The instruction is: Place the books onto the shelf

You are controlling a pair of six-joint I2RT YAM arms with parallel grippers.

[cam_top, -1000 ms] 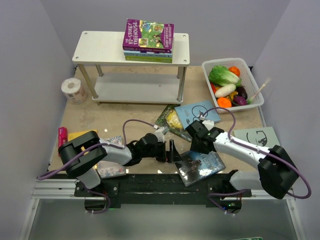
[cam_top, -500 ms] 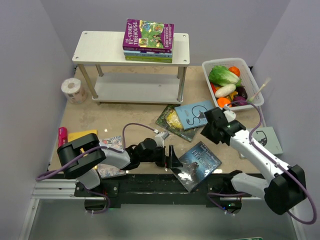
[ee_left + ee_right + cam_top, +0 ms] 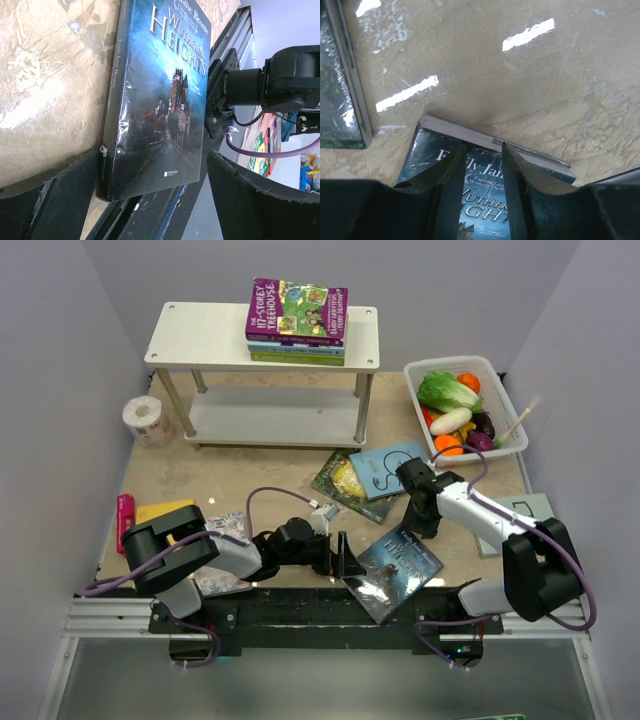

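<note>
Left claw (image 3: pixel 152 157) wide, straddling blue book (image 3: pixel 400 565) end for a grab; right claw (image 3: pixel 481 150) narrow, empty, tips on far edge, likely steadying it.

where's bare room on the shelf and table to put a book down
Top board is bare left of the book stack; the lower board looks bare too. Table is free between shelf, toilet roll and green book. Crowded: front centre, around the dark book.
</note>
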